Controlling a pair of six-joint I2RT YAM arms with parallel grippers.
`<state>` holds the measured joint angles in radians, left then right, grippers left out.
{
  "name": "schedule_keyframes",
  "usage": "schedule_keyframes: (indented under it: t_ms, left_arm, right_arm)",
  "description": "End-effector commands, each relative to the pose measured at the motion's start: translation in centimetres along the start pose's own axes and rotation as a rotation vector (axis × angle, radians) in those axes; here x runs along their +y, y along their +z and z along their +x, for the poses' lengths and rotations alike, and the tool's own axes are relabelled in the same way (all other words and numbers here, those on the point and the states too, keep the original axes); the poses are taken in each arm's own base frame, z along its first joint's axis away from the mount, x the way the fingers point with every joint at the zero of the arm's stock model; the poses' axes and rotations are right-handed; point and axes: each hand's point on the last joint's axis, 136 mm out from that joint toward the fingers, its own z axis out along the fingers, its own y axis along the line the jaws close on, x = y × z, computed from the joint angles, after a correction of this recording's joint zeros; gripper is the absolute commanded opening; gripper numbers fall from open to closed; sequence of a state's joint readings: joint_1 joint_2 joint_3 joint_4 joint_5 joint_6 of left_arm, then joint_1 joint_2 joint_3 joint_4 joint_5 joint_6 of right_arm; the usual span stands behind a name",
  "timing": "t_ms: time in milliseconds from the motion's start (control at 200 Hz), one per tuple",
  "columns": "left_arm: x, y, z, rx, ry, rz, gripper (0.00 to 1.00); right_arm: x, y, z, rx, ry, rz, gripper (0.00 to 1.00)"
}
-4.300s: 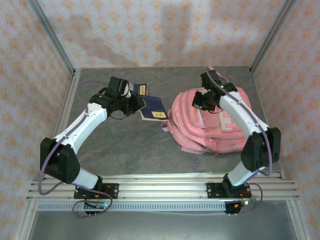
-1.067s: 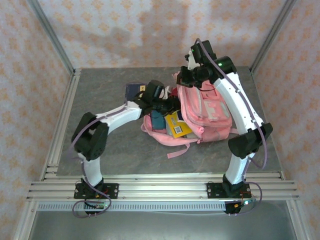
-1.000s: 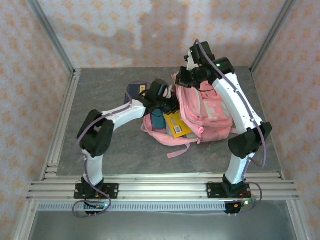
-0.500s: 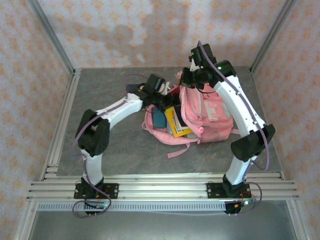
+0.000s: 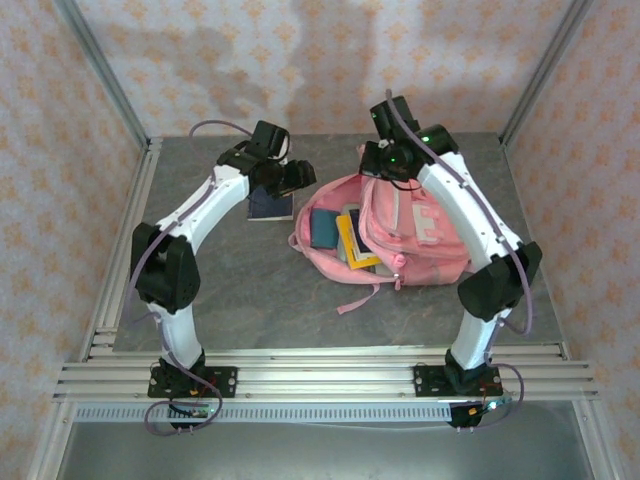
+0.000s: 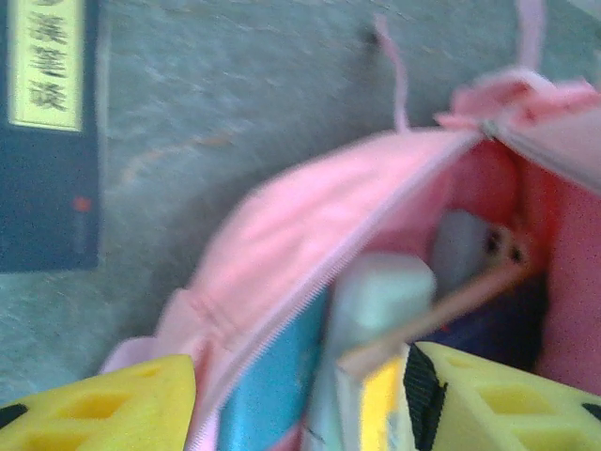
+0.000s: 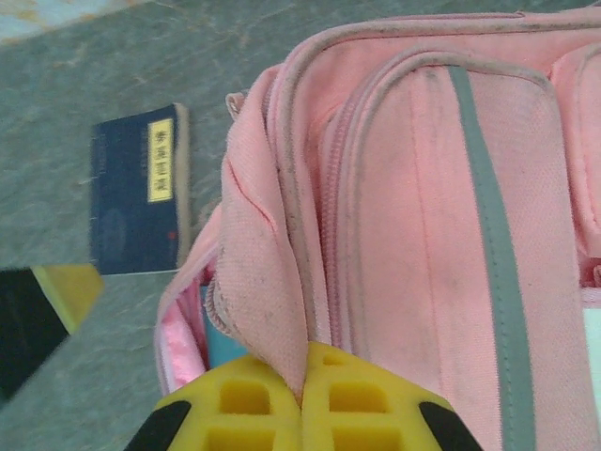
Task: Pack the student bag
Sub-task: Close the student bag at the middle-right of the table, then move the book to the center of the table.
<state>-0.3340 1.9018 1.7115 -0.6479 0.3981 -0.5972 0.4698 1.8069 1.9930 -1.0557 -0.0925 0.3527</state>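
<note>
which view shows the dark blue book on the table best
Right wrist: the dark blue book shows whole, with its yellow label. Top external shows it small, partly behind the left pincer. Left wrist cuts it off at the frame edge, blurred.

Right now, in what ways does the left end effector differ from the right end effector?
The left end effector is open, with nothing between its fingers; the right end effector is shut, pinching the pink edge of the bag. The left end effector hangs free near the dark blue book on the table; the right end effector sits at the bag's open mouth, in contact with it. Both have yellow fingers.
</note>
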Motion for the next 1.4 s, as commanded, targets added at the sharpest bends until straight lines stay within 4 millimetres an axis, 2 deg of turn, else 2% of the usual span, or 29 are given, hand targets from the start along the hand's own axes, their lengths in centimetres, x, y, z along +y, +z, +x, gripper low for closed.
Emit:
schedule_keyframes:
  t_ms: [0, 90, 145, 165, 280, 320, 450, 590, 666, 776, 896, 996, 1031, 1051, 1151, 1221, 1311, 1396]
  left_arm:
    - [5.0, 3.5, -0.4, 0.037, -0.059, -0.178, 0.59]
    - [6.6, 5.7, -1.1, 0.059, -0.077, -0.231, 0.57]
    - [7.5, 6.9, -1.4, 0.072, -0.086, -0.256, 0.56]
    - [7.8, 7.3, -1.6, 0.076, -0.089, -0.260, 0.55]
    - [9.5, 9.4, -1.7, 0.101, -0.080, -0.306, 0.55]
    - [10.2, 10.1, -1.5, 0.117, -0.074, -0.330, 0.55]
    - [12.3, 11.5, -0.1, 0.169, -0.059, -0.393, 0.55]
    - [13.7, 11.8, 2.6, 0.228, -0.079, -0.397, 0.55]
    - [14.4, 11.6, 4.8, 0.262, -0.101, -0.390, 0.55]
    - [15.4, 10.4, 7.9, 0.311, -0.115, -0.401, 0.55]
    - [15.4, 8.0, 11.2, 0.325, -0.133, -0.389, 0.55]
    - [15.2, 6.1, 14.8, 0.343, -0.180, -0.370, 0.55]
    - [15.4, 5.8, 16.7, 0.364, -0.188, -0.378, 0.55]
    - [14.6, 4.8, 16.9, 0.346, -0.185, -0.355, 0.55]
    - [12.7, 2.6, 20.9, 0.373, -0.151, -0.339, 0.55]
    - [10.5, 0.7, 23.1, 0.363, -0.148, -0.285, 0.55]
    - [8.4, -2.4, 23.5, 0.300, -0.172, -0.210, 0.56]
    - [7.6, -6.1, 21.9, 0.183, -0.191, -0.154, 0.61]
  right_arm:
    - [-6.3, 1.8, 0.3, -0.035, -0.038, 0.370, 0.00]
    - [-8.8, 1.9, -0.5, -0.085, -0.078, 0.561, 0.00]
    - [-9.0, 2.3, -0.5, -0.087, -0.087, 0.588, 0.00]
    - [-8.9, 2.5, -0.5, -0.083, -0.087, 0.582, 0.04]
    - [-6.8, 2.7, -0.5, -0.084, -0.118, 0.518, 0.35]
    - [-5.9, 2.5, -0.5, -0.090, -0.138, 0.490, 0.39]
    - [-3.0, 1.6, 0.4, -0.078, -0.159, 0.355, 0.44]
    - [-1.1, 0.4, 2.0, -0.048, -0.167, 0.235, 0.46]
    - [-0.6, -0.2, 3.0, -0.036, -0.184, 0.190, 0.48]
    - [-0.1, -0.8, 4.7, -0.015, -0.184, 0.133, 0.48]
    - [0.5, -0.8, 7.0, 0.028, -0.158, 0.046, 0.48]
    - [1.3, -0.7, 9.1, 0.061, -0.151, -0.025, 0.46]
    - [1.6, -0.6, 9.9, 0.070, -0.153, -0.045, 0.46]
    - [1.8, -0.5, 10.4, 0.078, -0.155, -0.057, 0.46]
    - [2.9, -0.2, 13.1, 0.115, -0.177, -0.110, 0.45]
    - [3.6, 0.1, 14.8, 0.145, -0.164, -0.157, 0.43]
    - [4.3, 0.4, 16.7, 0.188, -0.130, -0.224, 0.40]
    - [4.0, 1.0, 18.3, 0.223, -0.115, -0.220, 0.33]
